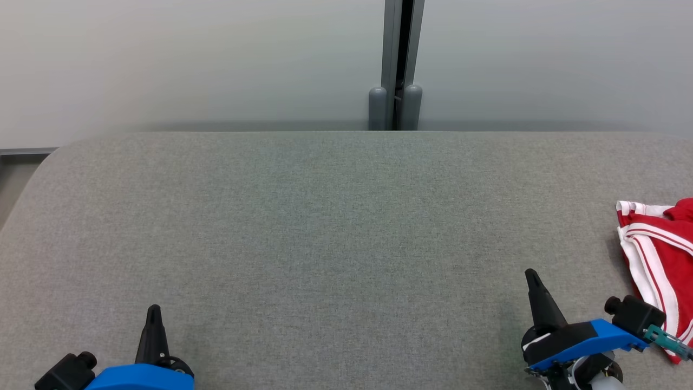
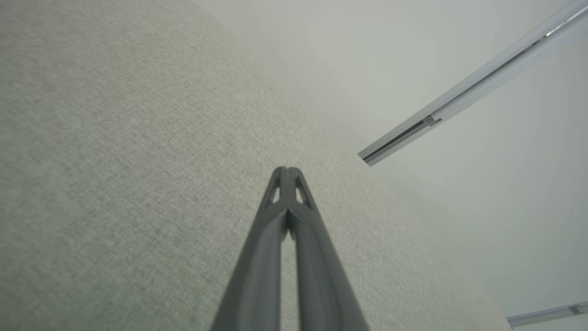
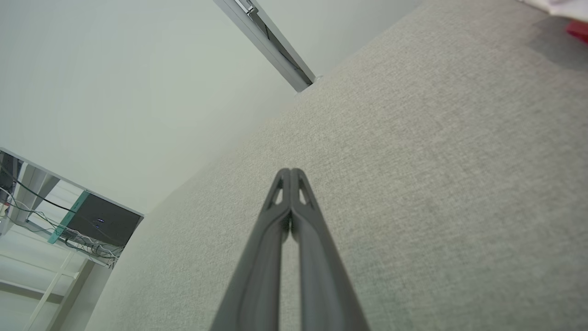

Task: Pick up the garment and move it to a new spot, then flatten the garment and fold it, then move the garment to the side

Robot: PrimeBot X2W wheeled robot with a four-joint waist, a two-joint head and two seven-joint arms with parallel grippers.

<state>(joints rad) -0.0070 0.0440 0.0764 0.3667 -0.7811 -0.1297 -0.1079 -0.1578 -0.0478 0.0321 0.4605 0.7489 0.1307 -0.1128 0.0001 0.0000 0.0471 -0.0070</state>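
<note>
Left gripper [image 1: 154,313] clenched, empty; right gripper [image 1: 534,279] clenched, empty; both over grey table [image 1: 325,216]; red-white garment [image 1: 658,246] lies just outboard of right gripper, partly cut off by frame edge; fits pickup pending or set-aside done; step undecidable.

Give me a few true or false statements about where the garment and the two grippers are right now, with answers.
1. The garment lies at the right side of the grey surface. True.
2. The right gripper holds the garment. False: it is shut on nothing, its fingers clear of the cloth.
3. The left gripper is shut. True.
4. The left gripper is nearer the garment than the right one. False: the right gripper is nearer.
</note>
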